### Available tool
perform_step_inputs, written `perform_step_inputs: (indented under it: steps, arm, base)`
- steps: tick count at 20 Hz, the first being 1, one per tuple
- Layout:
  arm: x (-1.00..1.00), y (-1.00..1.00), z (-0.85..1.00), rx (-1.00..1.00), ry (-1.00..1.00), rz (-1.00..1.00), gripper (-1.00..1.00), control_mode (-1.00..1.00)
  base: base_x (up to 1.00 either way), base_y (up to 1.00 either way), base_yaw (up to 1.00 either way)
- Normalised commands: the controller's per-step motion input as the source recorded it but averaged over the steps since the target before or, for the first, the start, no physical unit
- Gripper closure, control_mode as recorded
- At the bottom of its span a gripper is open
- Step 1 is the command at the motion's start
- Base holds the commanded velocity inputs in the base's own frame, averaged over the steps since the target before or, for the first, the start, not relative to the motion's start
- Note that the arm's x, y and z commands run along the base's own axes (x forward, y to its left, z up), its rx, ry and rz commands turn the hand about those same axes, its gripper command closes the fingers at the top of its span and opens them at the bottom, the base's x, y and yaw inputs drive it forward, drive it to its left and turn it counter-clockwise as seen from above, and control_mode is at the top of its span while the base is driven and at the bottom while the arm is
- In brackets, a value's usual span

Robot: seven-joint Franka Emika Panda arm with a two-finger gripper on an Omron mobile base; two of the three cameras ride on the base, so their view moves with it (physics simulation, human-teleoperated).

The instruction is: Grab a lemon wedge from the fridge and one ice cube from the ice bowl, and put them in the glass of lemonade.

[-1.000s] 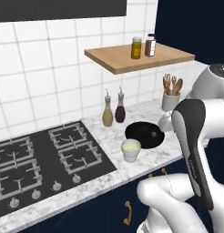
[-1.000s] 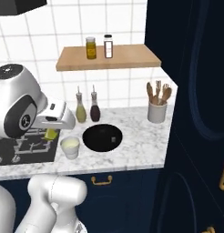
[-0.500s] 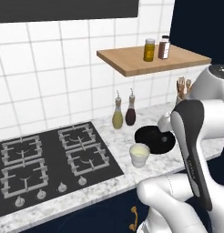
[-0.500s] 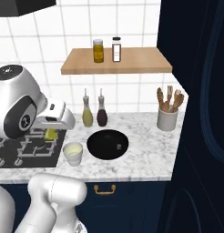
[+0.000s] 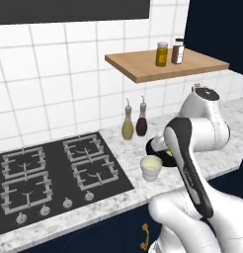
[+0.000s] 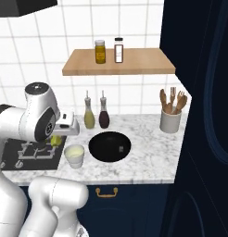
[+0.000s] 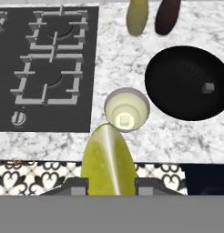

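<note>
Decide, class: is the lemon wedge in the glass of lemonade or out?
Out. The tool grips the lemon wedge above the glass of lemonade.

light: bright, even | shadows: faint, soft | glare: none | focus: sharp, rendered

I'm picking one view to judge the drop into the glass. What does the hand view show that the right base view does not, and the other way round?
Hand view alone: a small cube already inside the glass of lemonade. Right base view alone: the wooden shelf with two jars, the utensil holder, and the dark fridge side. Both share the glass, bowl, two oil bottles, stove and marble counter.
</note>
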Motion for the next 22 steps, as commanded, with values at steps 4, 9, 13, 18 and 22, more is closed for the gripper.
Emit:
perform_step_inputs:
  steps: [4,9,13,18,22]
  arm:
    - [0.27,0.01,-0.46,-0.07,0.0,0.0,1.0,-1.0]
    - [0.0,0.0,-0.26,-0.02,-0.01,0.0,1.0,-1.0]
    - [0.0,0.0,-0.2,0.0,0.0,0.0,1.0,-1.0]
    - [0.6,0.13,-0.03,-0.04,0.04,-0.01,1.0,-1.0]
    - [0.62,0.05,-0.06,-0.03,0.07,0.0,1.0,-1.0]
  base:
    - [0.0,0.0,0.0]
    - [0.0,0.0,0.0]
    - [0.0,0.0,0.0]
    - [0.0,0.0,0.0]
    - [0.0,0.0,0.0]
